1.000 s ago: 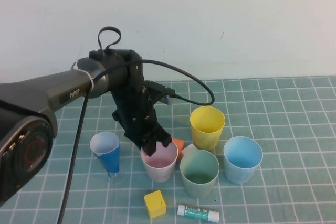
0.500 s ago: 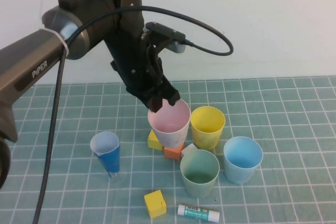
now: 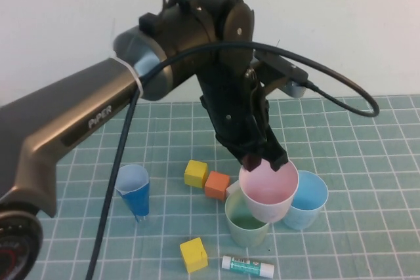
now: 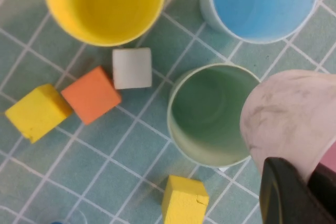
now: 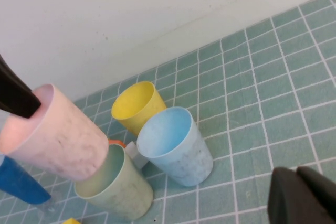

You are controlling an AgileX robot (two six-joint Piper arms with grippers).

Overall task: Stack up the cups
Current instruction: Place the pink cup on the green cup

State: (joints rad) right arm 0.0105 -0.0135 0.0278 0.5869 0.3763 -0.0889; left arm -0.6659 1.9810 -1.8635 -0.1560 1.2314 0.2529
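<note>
My left gripper (image 3: 257, 162) is shut on the rim of the pink cup (image 3: 268, 191) and holds it tilted in the air, just above and between the pale green cup (image 3: 244, 224) and the light blue cup (image 3: 310, 201). In the left wrist view the pink cup (image 4: 289, 119) overlaps the green cup's (image 4: 210, 114) rim, with the gripper (image 4: 310, 182) on it. The yellow cup (image 4: 105, 3) stands behind them, hidden in the high view by the arm. My right gripper (image 5: 302, 192) is shut and empty, held up well to the right of the blue cup (image 5: 173, 145).
A narrow dark-blue cone cup (image 3: 134, 191) stands at the left. A yellow cube (image 3: 195, 173), an orange cube (image 3: 216, 185) and a white cube (image 4: 132, 67) lie beside the cups. Another yellow cube (image 3: 193, 254) and a glue stick (image 3: 247, 266) lie in front.
My left gripper took the pink cup off the mat, raised it and carried it to the right, from beside the cone cup to over the green and blue cups.
</note>
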